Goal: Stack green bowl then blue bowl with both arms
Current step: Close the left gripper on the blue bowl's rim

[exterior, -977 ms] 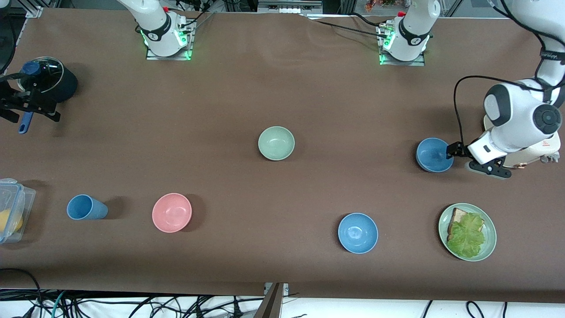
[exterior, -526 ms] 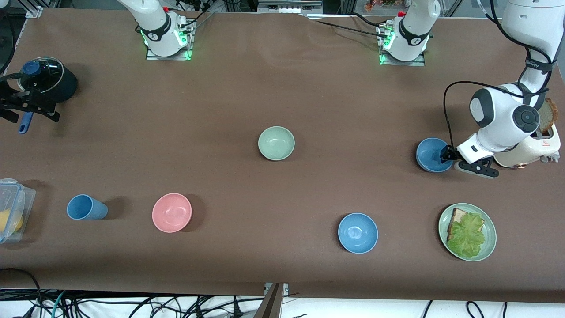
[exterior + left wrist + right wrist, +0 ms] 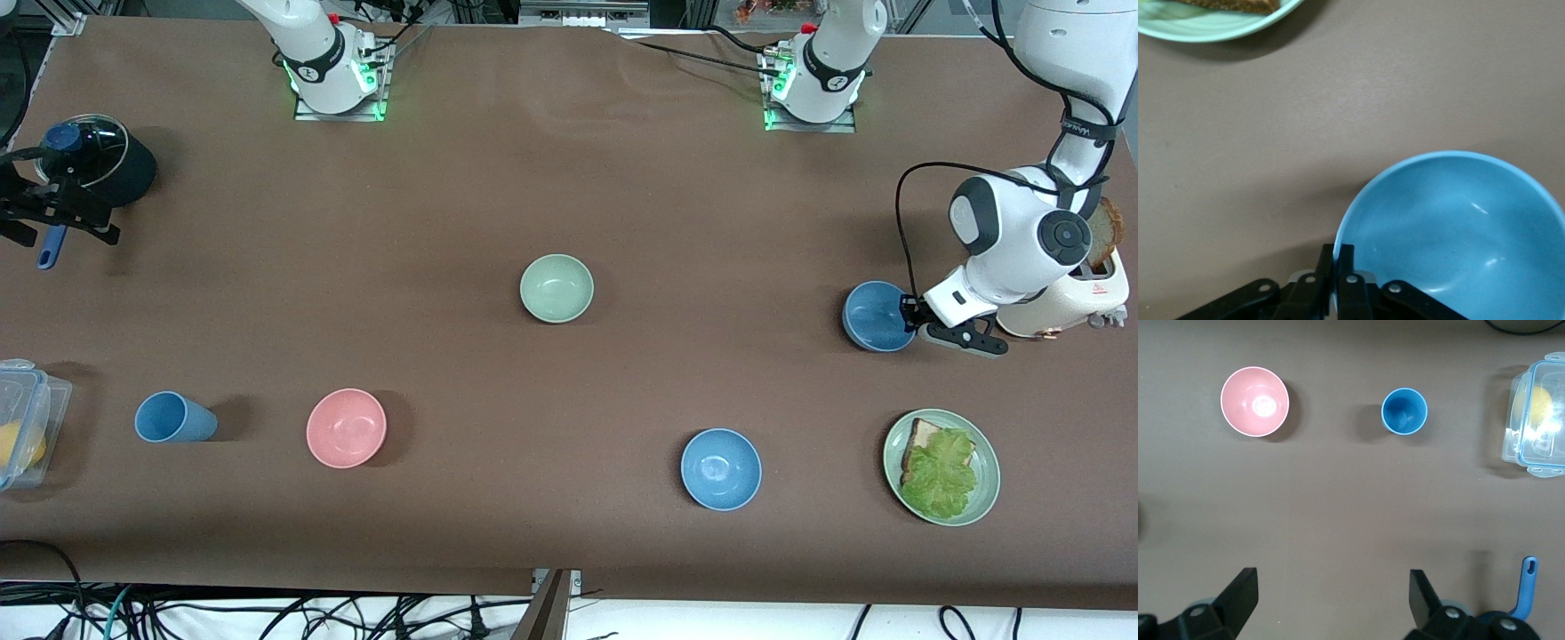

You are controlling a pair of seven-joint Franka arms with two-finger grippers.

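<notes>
The pale green bowl sits upright and alone in the middle of the table. The dull blue bowl is toward the left arm's end of the table, beside the toaster. My left gripper is shut on its rim, one finger inside and one outside; the left wrist view shows the bowl and the pinching gripper. My right gripper waits open and empty at the right arm's end of the table, and its fingers stand wide apart in the right wrist view.
A brighter blue bowl and a green plate with bread and lettuce lie nearer the camera. A pink bowl, blue cup and clear box lie toward the right arm's end. A black lidded pot is by the right gripper. A toaster stands beside the left gripper.
My left gripper moved in onto the blue bowl's rim and shut on it; the bowl shifted slightly. The right arm has not moved.
</notes>
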